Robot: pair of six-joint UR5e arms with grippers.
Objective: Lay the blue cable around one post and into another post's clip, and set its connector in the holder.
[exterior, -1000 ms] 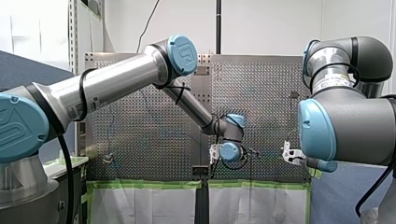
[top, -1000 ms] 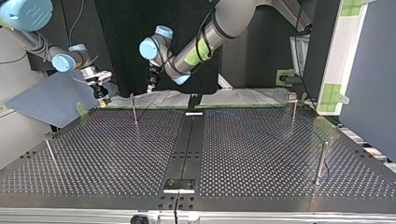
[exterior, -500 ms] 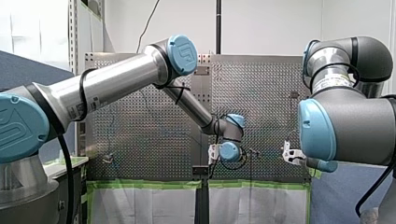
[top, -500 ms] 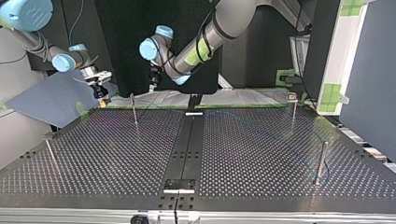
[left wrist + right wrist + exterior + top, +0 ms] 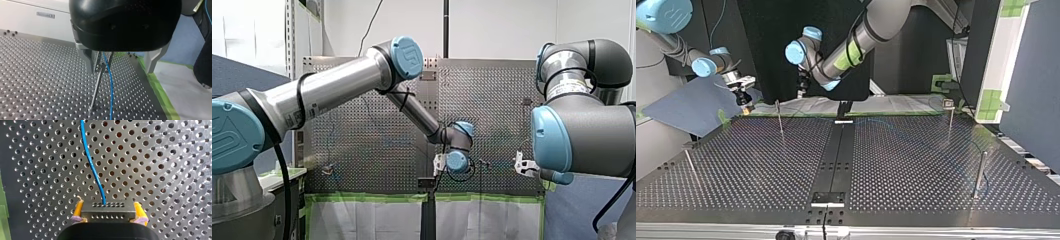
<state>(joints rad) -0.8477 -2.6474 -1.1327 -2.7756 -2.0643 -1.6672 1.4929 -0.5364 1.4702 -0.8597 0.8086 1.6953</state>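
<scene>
The blue cable point(image 5: 92, 162) leaves a black connector point(image 5: 107, 210), and my right gripper point(image 5: 107, 214) is shut on that connector with its yellow pads point(image 5: 78, 208), just above the perforated plate. In the top view my right gripper point(image 5: 745, 101) hangs at the table's far left corner. My left gripper point(image 5: 120, 62) stands open beside a thin post point(image 5: 96, 87). The post's clip point(image 5: 101, 65) sits beyond the fingers, nearer one of them, and the blue cable point(image 5: 111, 95) runs through it. In the top view my left gripper point(image 5: 801, 91) is to the right of that post point(image 5: 780, 117).
More posts stand at the top view's right point(image 5: 950, 117), near right point(image 5: 980, 172) and near left point(image 5: 690, 165). A black strip point(image 5: 836, 155) runs down the table's middle with a black block point(image 5: 827, 197) at its near end. Green tape point(image 5: 160, 92) marks the table edge.
My left gripper has hardly moved in the front view, beside the post. My right arm has not moved and keeps its grip.
</scene>
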